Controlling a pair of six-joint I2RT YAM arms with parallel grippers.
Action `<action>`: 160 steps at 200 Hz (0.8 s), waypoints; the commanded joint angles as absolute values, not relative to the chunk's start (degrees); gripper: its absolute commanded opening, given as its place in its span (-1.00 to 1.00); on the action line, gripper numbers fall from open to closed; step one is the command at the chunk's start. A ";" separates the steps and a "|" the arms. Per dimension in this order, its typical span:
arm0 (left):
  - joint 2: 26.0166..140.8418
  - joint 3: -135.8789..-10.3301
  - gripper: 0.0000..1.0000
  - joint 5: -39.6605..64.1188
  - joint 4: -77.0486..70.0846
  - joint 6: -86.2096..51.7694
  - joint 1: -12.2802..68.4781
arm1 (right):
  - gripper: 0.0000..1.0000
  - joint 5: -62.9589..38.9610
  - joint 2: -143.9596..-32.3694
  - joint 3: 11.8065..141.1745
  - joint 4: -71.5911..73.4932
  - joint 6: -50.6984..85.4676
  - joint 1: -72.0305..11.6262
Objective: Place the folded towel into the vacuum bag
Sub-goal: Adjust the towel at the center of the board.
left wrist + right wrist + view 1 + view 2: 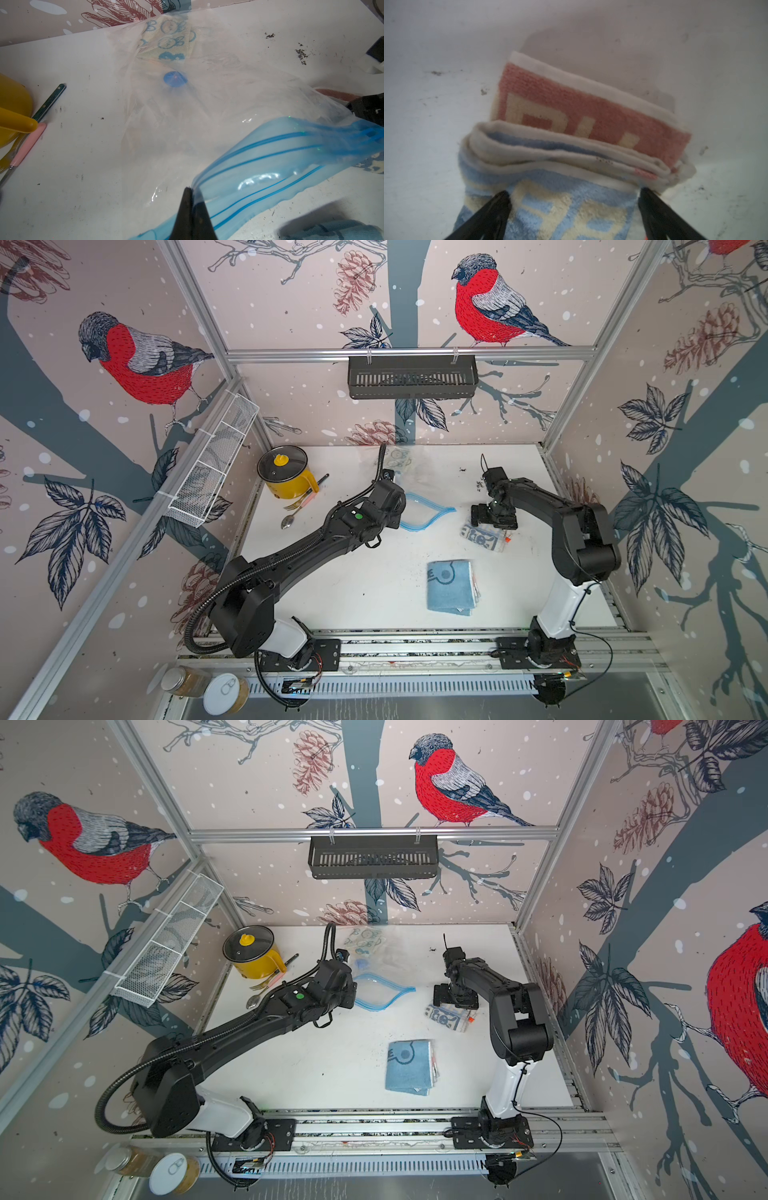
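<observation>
On the desk (353, 593), clamps the left pincer (192, 190) tight on the vacuum bag (207, 108) at its blue zip strip (270, 158) (mouth gaping); spreads the right pincer (574, 193) wide astride the folded towel (550, 182), lying just beside that mouth.

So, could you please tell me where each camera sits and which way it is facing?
Top views: high over the near edge, looking down at the white table; the left arm and right arm show from base to wrist.
Left wrist: faces the back wall across the vacuum bag; the left gripper shows, shut on its blue zip strip.
Right wrist: looking down at the patterned folded towel; the right gripper shows, open, astride it.
Shared: left wrist and top views both show the zip strip and yellow pot.
</observation>
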State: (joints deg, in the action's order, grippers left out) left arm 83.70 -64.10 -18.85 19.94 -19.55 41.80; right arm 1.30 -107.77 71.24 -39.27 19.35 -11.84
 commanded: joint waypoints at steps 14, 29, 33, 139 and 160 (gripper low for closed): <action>82.62 -63.72 -1.00 -22.15 19.69 -20.58 41.77 | 0.89 -0.09 -112.18 72.42 -40.29 25.89 -12.19; 82.36 -63.64 -1.00 -22.46 19.58 -20.68 41.67 | 0.90 -1.97 -112.44 72.18 -39.57 30.89 -12.43; 82.29 -63.56 -1.00 -22.55 19.49 -20.67 41.66 | 0.89 -2.63 -112.15 71.81 -39.17 32.58 -12.57; 82.38 -63.48 -1.00 -22.73 19.67 -20.95 41.28 | 1.00 -4.92 -92.01 57.46 -20.80 76.48 -19.24; 81.84 -63.15 -1.00 -23.68 19.46 -20.93 41.31 | 0.99 -0.11 -88.85 60.57 -24.74 69.52 -18.78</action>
State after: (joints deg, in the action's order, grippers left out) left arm 82.59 -63.44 -21.45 19.94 -19.70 41.36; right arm -5.21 -91.77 57.80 -21.02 72.10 -19.07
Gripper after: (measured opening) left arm 0.049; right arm 0.995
